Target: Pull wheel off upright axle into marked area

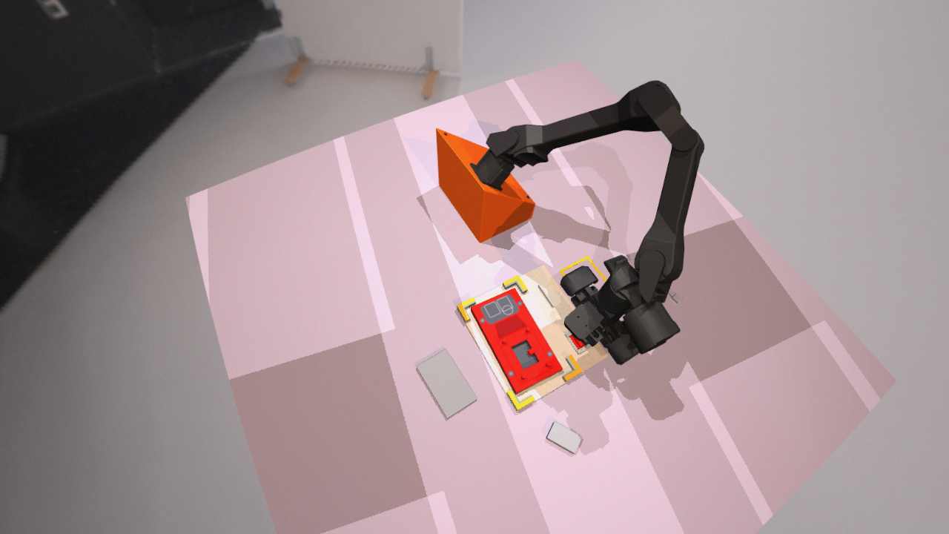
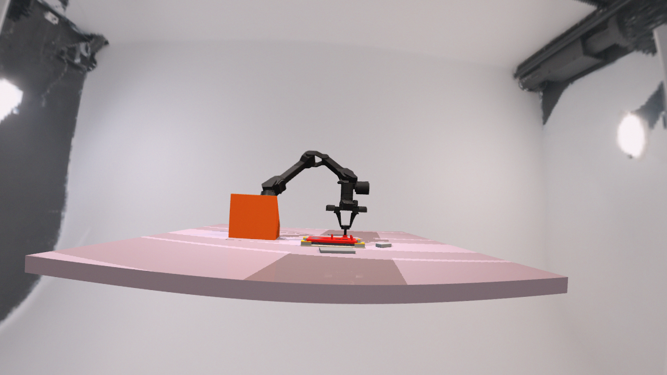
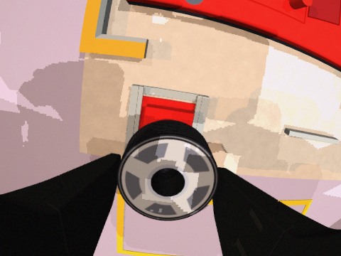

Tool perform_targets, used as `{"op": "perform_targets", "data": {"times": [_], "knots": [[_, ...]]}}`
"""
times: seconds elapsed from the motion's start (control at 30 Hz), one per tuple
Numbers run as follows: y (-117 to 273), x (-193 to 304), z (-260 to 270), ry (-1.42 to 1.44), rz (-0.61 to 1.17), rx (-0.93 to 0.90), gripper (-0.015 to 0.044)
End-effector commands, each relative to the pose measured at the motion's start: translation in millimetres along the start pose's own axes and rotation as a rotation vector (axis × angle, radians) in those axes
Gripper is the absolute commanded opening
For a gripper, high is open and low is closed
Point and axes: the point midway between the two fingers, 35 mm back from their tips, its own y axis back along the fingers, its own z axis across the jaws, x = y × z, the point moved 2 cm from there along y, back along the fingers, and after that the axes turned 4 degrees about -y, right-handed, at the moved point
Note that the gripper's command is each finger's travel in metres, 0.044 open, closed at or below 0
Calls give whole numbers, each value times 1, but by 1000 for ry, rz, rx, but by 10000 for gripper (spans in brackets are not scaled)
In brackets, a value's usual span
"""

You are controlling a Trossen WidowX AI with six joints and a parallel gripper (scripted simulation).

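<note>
Pinching the small black-tyred wheel with the grey spoked hub by its sides, the black end effector was seen pointing straight down at the pink counter. The wheel was held above the counter, at the upright axle on the tan base board. Just beyond the wheel a small red block in a grey frame was seen. The large red rectangular plate lay nearby on the board.
</note>
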Motion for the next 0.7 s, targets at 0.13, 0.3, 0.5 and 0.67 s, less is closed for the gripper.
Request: {"op": "perform_targets", "data": {"times": [0.13,0.3,0.5,0.67], "knots": [[3,1,1,6,1,-2,0],[5,1,1,6,2,-3,0],[7,1,1,5,2,-3,0],[9,0,1,5,2,-4,0]]}}
